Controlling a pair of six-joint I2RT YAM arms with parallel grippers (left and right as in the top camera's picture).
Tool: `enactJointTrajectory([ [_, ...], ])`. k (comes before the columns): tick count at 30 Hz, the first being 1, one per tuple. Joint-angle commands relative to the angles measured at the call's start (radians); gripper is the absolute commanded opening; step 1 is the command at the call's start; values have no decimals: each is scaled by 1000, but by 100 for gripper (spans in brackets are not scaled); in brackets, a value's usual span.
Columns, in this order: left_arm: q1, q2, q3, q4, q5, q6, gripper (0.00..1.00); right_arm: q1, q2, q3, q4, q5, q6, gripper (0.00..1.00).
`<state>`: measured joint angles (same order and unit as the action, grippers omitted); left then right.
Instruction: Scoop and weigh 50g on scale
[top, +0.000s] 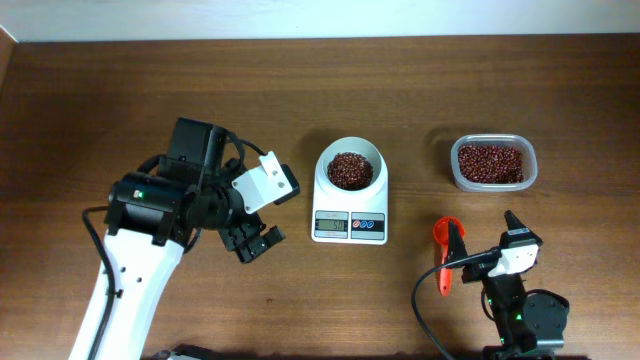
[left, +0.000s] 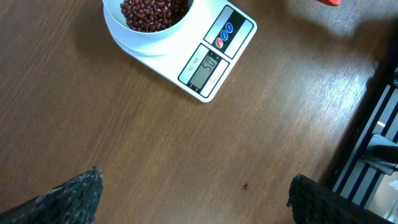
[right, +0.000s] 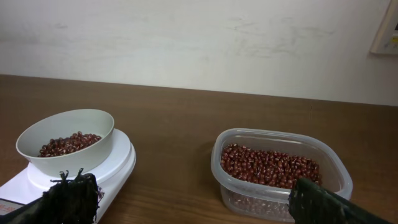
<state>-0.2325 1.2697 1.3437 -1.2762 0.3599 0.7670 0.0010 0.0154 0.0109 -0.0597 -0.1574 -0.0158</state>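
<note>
Overhead view: scale sits at centre of the desk, with its display and red and blue buttons toward the lower edge of the frame and the round white bowl on its platform. Beans lie in the bowl as a dark red-brown heap covering the bottom. Clear tub at upper right, well apart from the scale, holds more of the same grains. Orange-red scoop lies on the desk at lower right, just beside the right pincer; whether they touch cannot be told from this view. Right pincer is released, fingers spread wide with only desk between them (right wrist view agrees: fingertips at the bottom corners, scale and bowl at left, tub at right beyond them). Left pincer is left of the scale, near its lower-left corner, likewise released and holding nothing, over bare desk. Left wrist view: scale in the upper part of the frame, turned at an angle, bowl cut off by the top edge. The display shows digits, too small to read with certainty.
</note>
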Motion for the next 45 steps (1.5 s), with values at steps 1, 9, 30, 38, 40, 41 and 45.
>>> enactJointTrajectory([
  [1, 6, -6, 8, -1, 11, 9, 99, 5, -11, -5, -8, 12, -6, 99],
  [9, 6, -6, 8, -1, 11, 9, 99, 5, -11, -5, -8, 12, -6, 99],
  [30, 7, -245, -33, 277, 154, 8, 99, 5, -11, -5, -8, 12, -6, 99],
  [38, 127, -665, -591, 892, 157, -523, 99, 5, -11, -5, -8, 12, -6, 99],
  [40, 134, -801, -786, 1053, 69, -669, 99, 5, -11, -5, -8, 12, -6, 99],
  [41, 134, -867, -875, 1115, 29, -673, 99, 5, -11, -5, -8, 12, -6, 99],
  [45, 157, -1028, -1053, 1215, -61, -678, 99, 5, -11, -5, -8, 12, -6, 99],
])
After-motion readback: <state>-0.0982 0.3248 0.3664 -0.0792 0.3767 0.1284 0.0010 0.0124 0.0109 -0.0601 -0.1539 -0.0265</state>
